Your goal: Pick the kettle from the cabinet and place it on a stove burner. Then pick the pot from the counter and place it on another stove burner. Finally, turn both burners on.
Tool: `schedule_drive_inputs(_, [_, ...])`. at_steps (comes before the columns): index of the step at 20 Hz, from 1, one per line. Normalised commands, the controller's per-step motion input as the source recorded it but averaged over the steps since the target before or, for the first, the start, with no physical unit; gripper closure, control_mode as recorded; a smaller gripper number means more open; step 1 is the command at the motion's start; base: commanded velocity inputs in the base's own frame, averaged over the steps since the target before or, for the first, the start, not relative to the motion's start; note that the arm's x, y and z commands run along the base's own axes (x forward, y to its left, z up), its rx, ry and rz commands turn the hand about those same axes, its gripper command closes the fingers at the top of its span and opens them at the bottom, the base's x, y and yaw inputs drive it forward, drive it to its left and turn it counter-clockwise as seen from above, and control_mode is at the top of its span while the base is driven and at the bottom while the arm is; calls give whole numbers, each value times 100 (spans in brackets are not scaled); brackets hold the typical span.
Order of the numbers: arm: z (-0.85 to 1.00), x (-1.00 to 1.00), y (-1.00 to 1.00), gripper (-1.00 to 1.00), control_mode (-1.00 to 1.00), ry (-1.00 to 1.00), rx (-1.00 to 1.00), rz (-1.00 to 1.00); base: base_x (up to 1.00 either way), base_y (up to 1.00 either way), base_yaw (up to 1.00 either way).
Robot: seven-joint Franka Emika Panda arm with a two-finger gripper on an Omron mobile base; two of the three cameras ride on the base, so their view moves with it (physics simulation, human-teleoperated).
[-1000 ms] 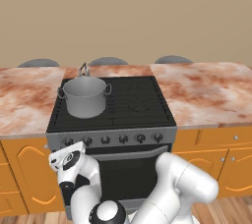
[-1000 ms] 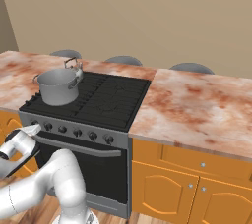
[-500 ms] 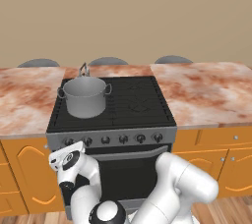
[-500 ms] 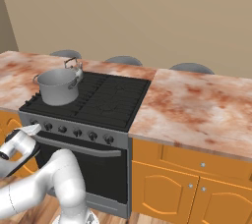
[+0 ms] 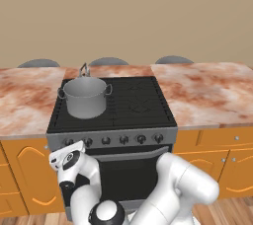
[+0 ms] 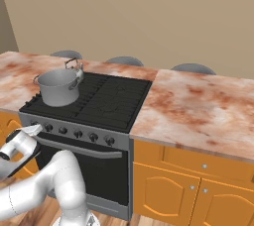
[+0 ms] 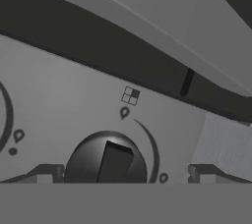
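Note:
The wide grey pot point(image 5: 85, 96) point(image 6: 58, 86) stands on the front left stove burner. The small kettle point(image 5: 84, 71) point(image 6: 75, 69) sits right behind it on the back left burner, only its loop handle and top showing over the pot. My gripper point(image 5: 73, 147) point(image 6: 31, 131) point(image 7: 123, 174) is low in front of the range, at the left end of the steel knob strip point(image 5: 113, 140). It is open, its fingertips point(image 7: 45, 173) standing wide on either side of a dark round knob point(image 7: 106, 161) without touching it. The cabinets below the counter are in view.
The right burners point(image 5: 136, 95) carry nothing. The marbled counter point(image 5: 207, 91) point(image 6: 198, 106) runs on both sides of the range, with orange fronts point(image 6: 163, 190) below. The oven door handle point(image 6: 79, 148) crosses just under the knobs. Grey chair backs point(image 5: 108, 61) show behind the counter.

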Motion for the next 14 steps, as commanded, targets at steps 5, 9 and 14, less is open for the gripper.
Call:
schedule_drive_inputs(5, [0, 10, 0, -100, -100, 0, 0, 0, 0, 0, 0])
schedule_drive_inputs(9, [0, 17, 0, -100, -100, 0, 0, 0, 0, 0, 0])
schedule_drive_inputs(14, [0, 17, 1, 100, -100, 0, 0, 0, 0, 0, 0])
